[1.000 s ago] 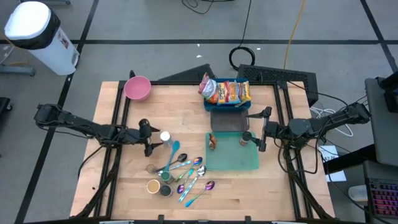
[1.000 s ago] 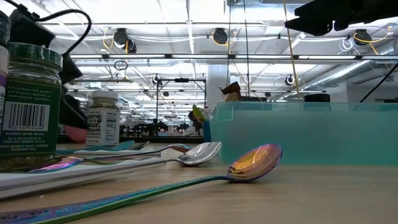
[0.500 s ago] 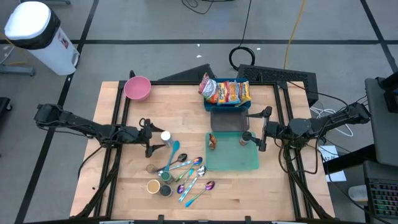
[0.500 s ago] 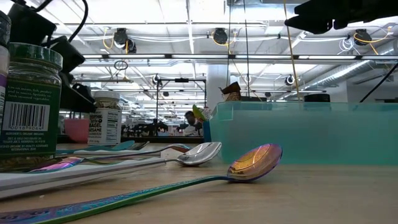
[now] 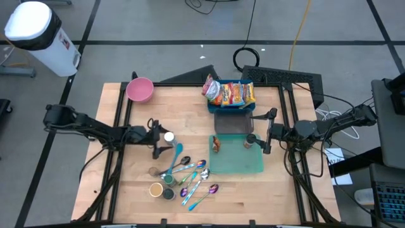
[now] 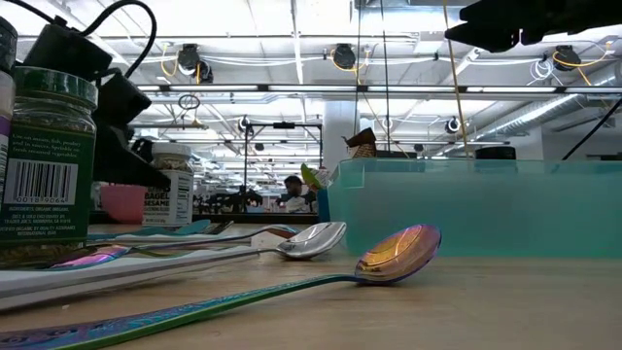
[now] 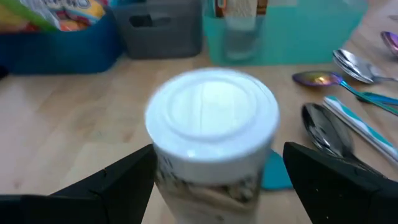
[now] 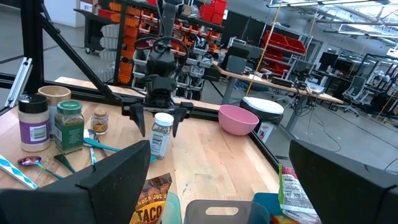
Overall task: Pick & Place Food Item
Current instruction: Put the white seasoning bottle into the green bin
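Note:
A small seasoning jar with a white lid (image 7: 211, 118) stands upright on its base on the wooden table, left of centre (image 5: 168, 138). My left gripper (image 7: 211, 186) is open, low over the table. Its fingers stand on either side of the jar and are apart from it, as the right wrist view (image 8: 158, 124) also shows. In the low view the left gripper (image 6: 117, 146) partly covers the jar (image 6: 173, 194). My right gripper (image 5: 264, 131) waits open and level above the right end of the teal tray (image 5: 240, 161), with nothing between its fingers.
A blue bin of snack packets (image 5: 230, 94) and a grey bin (image 5: 231, 122) stand at the far side. A brown packet (image 5: 216, 144) stands in the teal tray. Several spoons (image 5: 193, 177) and spice jars (image 5: 161, 188) lie near the front. A pink bowl (image 5: 140, 89) sits far left.
My left gripper has moved toward the table's right edge, up to the white-lidded jar, rolling and tipping a little downward. Its open fingers now stand on either side of the jar, which has shifted slightly.

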Controlling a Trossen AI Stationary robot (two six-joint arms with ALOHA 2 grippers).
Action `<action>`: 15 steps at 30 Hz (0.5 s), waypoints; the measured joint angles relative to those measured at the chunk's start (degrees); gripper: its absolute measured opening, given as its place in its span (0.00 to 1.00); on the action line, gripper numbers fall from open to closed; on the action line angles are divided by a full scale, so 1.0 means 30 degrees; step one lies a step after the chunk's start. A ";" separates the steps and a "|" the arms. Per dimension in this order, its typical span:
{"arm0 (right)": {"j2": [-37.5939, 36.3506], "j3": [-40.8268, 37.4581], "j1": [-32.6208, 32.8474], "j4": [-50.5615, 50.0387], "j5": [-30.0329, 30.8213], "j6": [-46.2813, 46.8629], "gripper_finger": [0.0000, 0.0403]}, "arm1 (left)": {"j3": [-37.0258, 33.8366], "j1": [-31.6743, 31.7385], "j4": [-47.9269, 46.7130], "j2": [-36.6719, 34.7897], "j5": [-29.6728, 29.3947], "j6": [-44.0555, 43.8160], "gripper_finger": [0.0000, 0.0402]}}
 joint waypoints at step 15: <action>0.0007 -0.0007 0.0000 0.0000 0.0000 -0.0350 0.93 | 0.0022 0.0621 0.1264 0.2365 0.0025 -0.0350 0.61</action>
